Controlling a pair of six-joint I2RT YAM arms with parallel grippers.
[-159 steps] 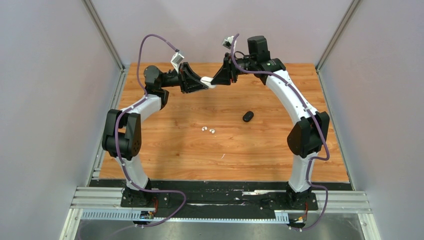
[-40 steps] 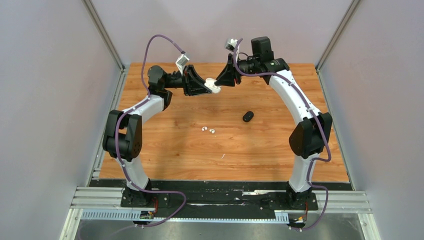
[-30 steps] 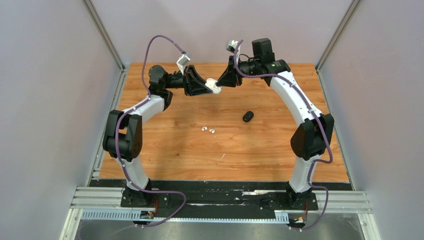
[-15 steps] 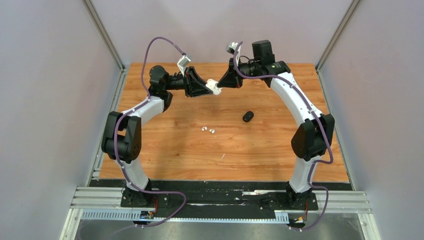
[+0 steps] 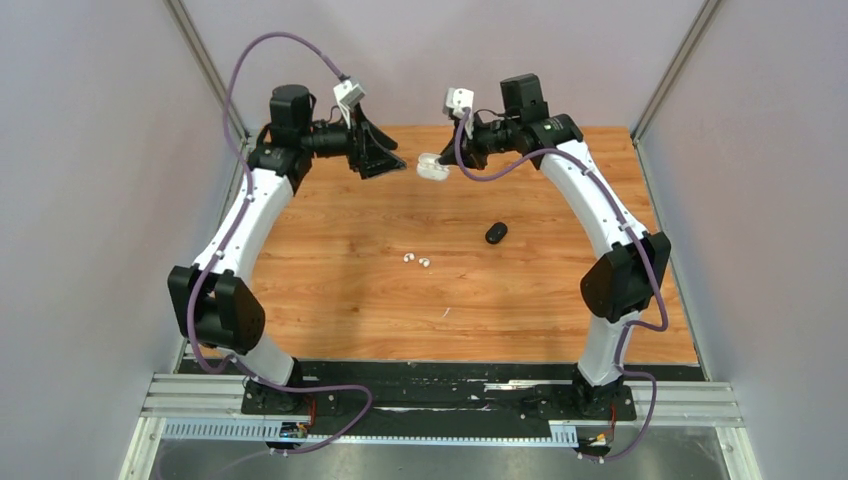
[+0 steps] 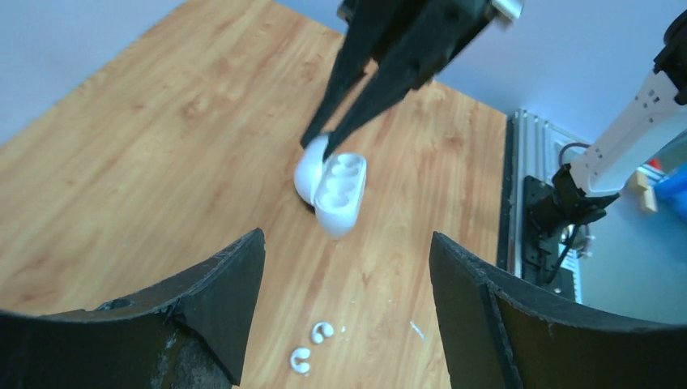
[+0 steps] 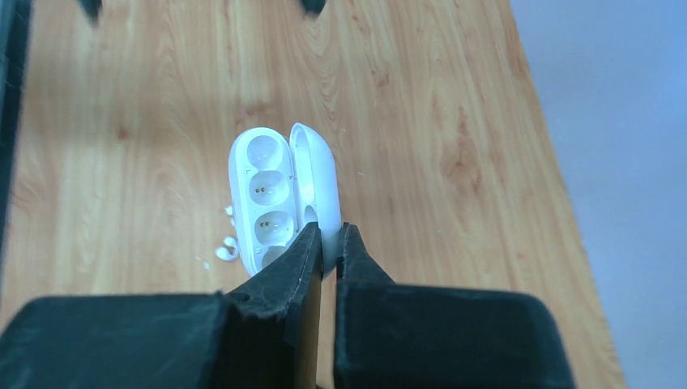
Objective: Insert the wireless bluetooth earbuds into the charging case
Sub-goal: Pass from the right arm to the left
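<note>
Pinching open case [image 7: 263, 194] lid, right hand [image 7: 328, 235], long axis along fingers [image 7: 283, 279]

A wood-grain tabletop [image 5: 330, 290] fills the middle of the top view under even, soft light. Plain lilac-grey walls close it in: a back wall [image 5: 420, 50] along the top, a left panel [image 5: 90, 200] and a right panel [image 5: 770, 200]. Slanted aluminium posts [image 5: 205, 65] mark the upper corners. Along the bottom edge run a black plate [image 5: 440, 372] and aluminium rails [image 5: 190, 395].

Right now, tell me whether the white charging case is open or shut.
Open: the white charging case shows its lid hinged back, pinched by the right tool, with empty wells exposed.
</note>
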